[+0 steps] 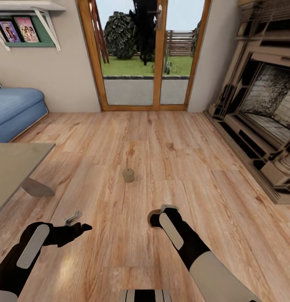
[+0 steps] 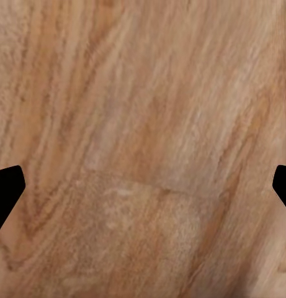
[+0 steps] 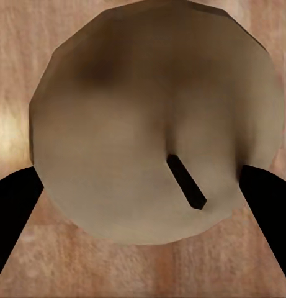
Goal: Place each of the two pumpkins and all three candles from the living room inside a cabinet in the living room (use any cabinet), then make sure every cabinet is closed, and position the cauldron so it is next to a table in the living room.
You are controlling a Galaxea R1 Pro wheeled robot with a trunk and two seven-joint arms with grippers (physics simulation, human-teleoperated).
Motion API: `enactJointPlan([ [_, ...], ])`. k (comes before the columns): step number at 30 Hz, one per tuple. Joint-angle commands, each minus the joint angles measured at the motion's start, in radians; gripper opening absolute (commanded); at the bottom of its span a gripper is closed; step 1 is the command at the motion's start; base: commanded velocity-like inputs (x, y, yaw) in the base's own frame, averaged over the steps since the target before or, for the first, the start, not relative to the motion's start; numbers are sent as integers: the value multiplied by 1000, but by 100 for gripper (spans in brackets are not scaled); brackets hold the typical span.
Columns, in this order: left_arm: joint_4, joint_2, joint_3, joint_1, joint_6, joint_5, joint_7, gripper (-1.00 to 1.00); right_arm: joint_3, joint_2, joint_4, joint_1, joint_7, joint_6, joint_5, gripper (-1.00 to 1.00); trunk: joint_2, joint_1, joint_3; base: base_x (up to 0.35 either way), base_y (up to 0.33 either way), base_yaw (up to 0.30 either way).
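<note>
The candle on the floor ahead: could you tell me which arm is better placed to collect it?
Left, probably: the left pincer is open with nothing between its fingers, while the right pincer already straddles another candle. The free candle stands ahead between both arms.

floor [image 1: 170, 167]: pale wood planks, strong grain, faint satin sheen
candle [image 1: 128, 175]: matt tan, waxy-looking, smooth
candle under right gripper [image 3: 155, 118]: matt tan top, dark wick
table [image 1: 10, 167]: glossy grey-beige top, glass-like
sofa [image 1: 14, 109]: blue cloth, matt
doors [image 1: 157, 63]: warm wood frames, clear glass panes
fireplace [image 1: 262, 109]: beige stone-like surround, rough brick lining
</note>
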Motion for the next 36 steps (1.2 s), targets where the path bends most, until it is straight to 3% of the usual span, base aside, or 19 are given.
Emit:
enactJointPlan([
  [1, 0, 0, 0, 0, 2, 0, 0, 100, 0, 0, -10, 0, -27, 3, -5, -100, 0, 0, 4, 0, 0, 0],
  [6, -10, 2, 1, 0, 8, 1, 1, 100, -1, 0, -32, 0, -114, 7, -15, -100, 1, -3, 23, 0, 0, 0],
  [14, -9, 6, -16, 0, 10, 1, 30, 100, -1, 0, -37, 0, -132, 7, -16, -100, 3, -6, 56, 0, 0, 0],
  [21, -10, 9, -92, -1, 12, 1, 37, 100, 0, 0, -38, 0, -131, 8, -17, -100, 19, -16, 88, 0, 0, 8],
  [29, -20, 12, -103, -2, 13, 1, 37, 100, 0, 0, -38, 0, -130, 2, -16, -100, 19, -16, 89, 24, 0, 0],
  [36, -21, 12, -104, -2, 13, 1, 37, 100, 1, 0, -38, 0, -127, 1, -17, -100, 19, -16, 89, 285, 0, 0],
])
